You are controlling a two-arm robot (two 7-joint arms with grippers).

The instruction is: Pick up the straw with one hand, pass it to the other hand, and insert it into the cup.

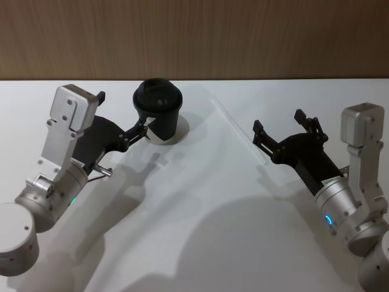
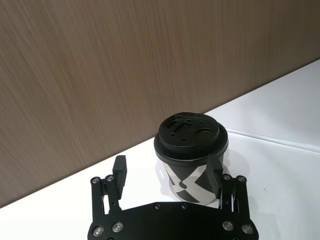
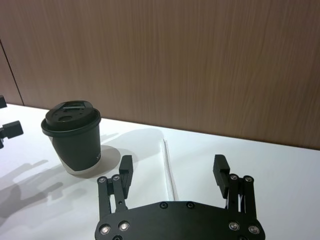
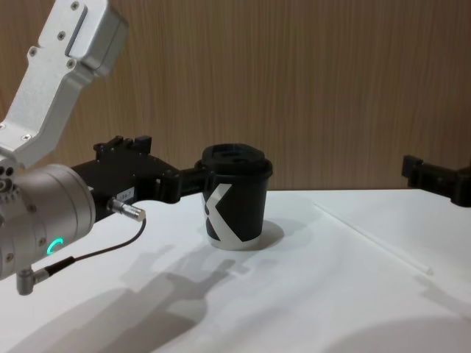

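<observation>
The straw is lying flat on the white table, to the right of the cup and apart from it, and nothing is gripping it, so by my reading the task is sitting at its very start: the pick-up, the hand-over and the insertion are all waiting to be done. The right gripper is hanging nearest the straw, its fingers spread wide apart and holding nothing; in the right wrist view the straw is running toward the gap between them, which suggests this arm is lining up for the first grasp, though it is not yet touching the straw. The cup is standing upright with its black lid on, farther back on the table near the wooden wall. The left gripper is reaching in beside the cup with its fingers also apart and empty; one finger is sitting right at the cup's side, and I cannot tell whether it is touching it.
</observation>
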